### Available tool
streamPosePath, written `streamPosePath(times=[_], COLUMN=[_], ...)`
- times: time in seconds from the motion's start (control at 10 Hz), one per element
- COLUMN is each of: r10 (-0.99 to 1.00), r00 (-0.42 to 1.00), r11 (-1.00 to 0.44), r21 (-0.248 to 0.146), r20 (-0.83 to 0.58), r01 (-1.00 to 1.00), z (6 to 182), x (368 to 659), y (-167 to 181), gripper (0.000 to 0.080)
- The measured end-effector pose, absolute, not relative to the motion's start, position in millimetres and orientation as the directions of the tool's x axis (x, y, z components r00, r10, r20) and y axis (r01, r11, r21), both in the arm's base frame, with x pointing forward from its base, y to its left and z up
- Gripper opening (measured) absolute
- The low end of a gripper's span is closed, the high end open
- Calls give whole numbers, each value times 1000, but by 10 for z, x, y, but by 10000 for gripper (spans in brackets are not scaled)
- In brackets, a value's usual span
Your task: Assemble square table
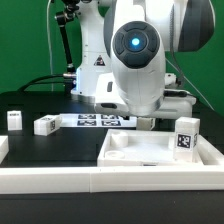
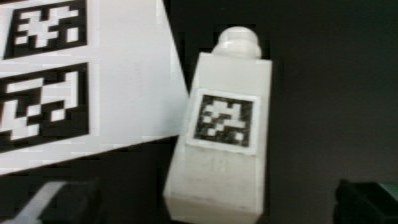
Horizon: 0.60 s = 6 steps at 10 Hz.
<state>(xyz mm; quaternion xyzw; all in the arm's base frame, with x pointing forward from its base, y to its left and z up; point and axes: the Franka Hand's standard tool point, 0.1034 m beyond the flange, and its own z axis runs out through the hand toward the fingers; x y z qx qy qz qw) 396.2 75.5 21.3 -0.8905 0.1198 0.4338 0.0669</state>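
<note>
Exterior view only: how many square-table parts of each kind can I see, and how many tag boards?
Table top: 1
Legs: 4, one standing at the exterior view's left, one lying beside it, one under my gripper, one upright at the exterior view's right
Marker board: 1
Total: 6

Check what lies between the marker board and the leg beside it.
Only bare table separates marker board and leg, in the wrist view.
</note>
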Motion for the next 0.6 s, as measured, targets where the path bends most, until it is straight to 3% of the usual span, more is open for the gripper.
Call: streamPosePath(times=[0.6], r10=[-187], r00=[582], r11=[-960], r21=[21], r20=[-791], r01=[-280], z=[40], x=[3700], y=[766], gripper=[648])
